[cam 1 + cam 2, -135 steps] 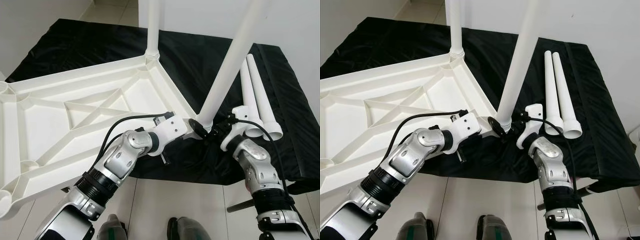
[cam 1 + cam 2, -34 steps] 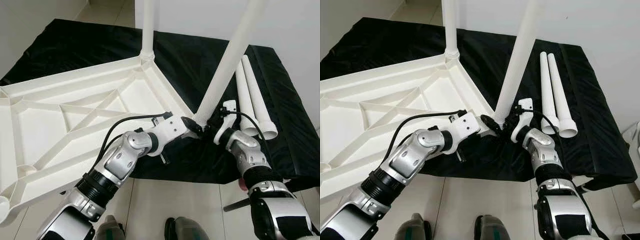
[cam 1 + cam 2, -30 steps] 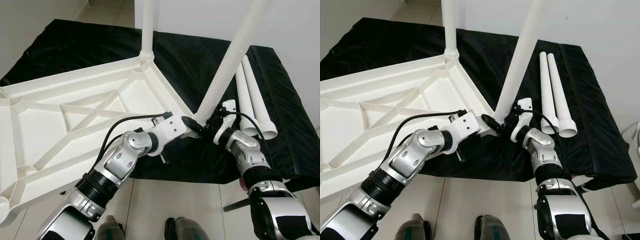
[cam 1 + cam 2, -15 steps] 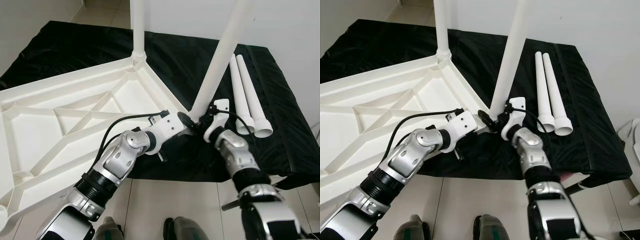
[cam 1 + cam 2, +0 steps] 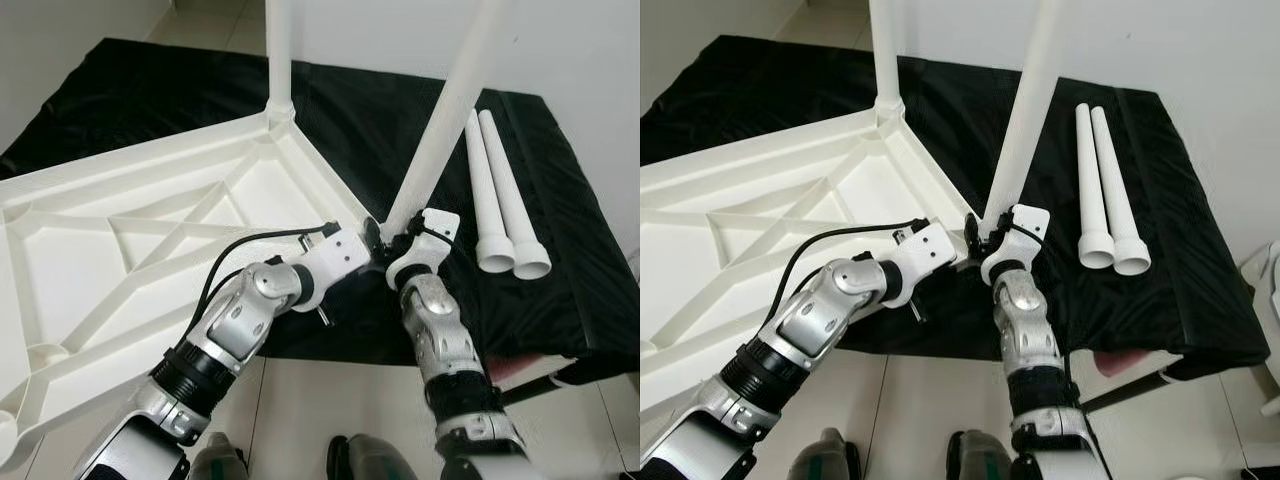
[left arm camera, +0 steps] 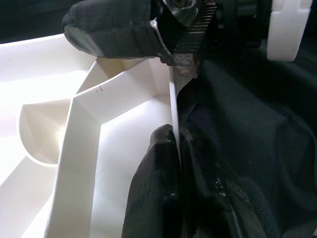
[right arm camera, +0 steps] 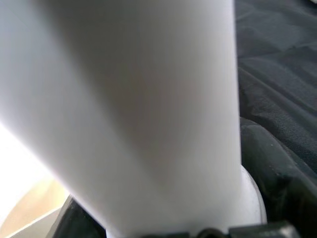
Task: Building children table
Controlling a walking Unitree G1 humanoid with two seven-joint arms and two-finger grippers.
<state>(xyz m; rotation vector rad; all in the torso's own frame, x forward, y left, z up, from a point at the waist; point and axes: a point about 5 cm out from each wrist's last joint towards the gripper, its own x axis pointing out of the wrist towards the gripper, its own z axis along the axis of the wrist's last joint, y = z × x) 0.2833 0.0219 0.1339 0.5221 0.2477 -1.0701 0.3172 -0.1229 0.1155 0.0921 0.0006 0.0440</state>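
White plastic dominates: the upturned tabletop lies on the black-draped surface, one leg already standing in its far corner socket. At the near corner the left hand pinches the tabletop's thin rim, one finger on each side. Just beside it the right hand is closed around the foot of the slanted leg, which was already at that corner a few seconds ago; the right forearm has swung from well out on the right to almost straight below the joint. That suggests the leg is being steered into its socket, though whether it is seated I cannot tell. Two spare legs lie side by side on the cloth, well to the right. The left wrist view shows the fingers clamping the rim's edge, which the head views hide; the right wrist view gives only the leg's pale shaft up close.
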